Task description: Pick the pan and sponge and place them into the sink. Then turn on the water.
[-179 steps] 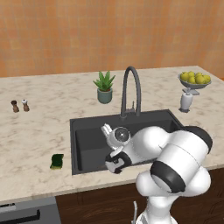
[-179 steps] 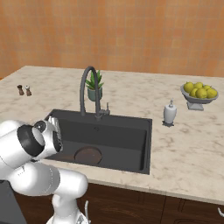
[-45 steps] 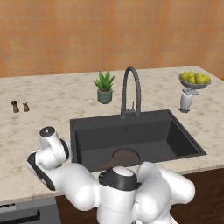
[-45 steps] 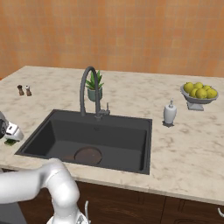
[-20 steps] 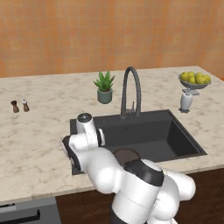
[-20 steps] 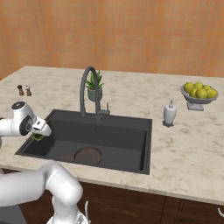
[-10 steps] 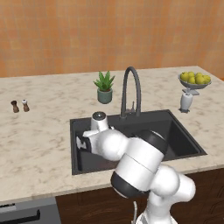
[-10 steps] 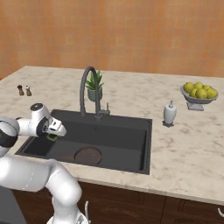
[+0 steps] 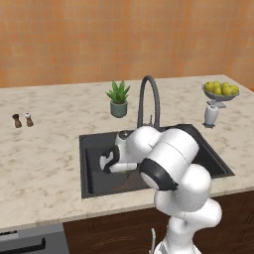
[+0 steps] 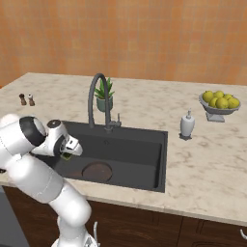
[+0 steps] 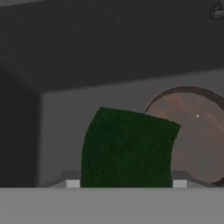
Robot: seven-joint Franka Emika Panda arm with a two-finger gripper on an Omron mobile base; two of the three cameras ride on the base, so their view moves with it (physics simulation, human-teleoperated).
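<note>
A robot arm's gripper (image 10: 67, 153) hangs over the left part of the black sink (image 10: 144, 140), its jaws pinching the sponge (image 11: 127, 146), whose dark green scouring face bulges up between them in the hand view. Beyond the jaws and off to one side, the round brown pan (image 11: 192, 131) already lies on the basin floor; the right base view shows it below and just past the gripper. The tall arched faucet (image 10: 99, 99) stands at the back rim, farther from the jaws than the pan, and no stream of water runs from its spout.

The step in hand appears to be the sponge's delivery, the second of the two placements. The next move likely calls for spreading the jaws so the sponge drops beside the pan, then lifting clear and reaching back to the faucet's handle.
</note>
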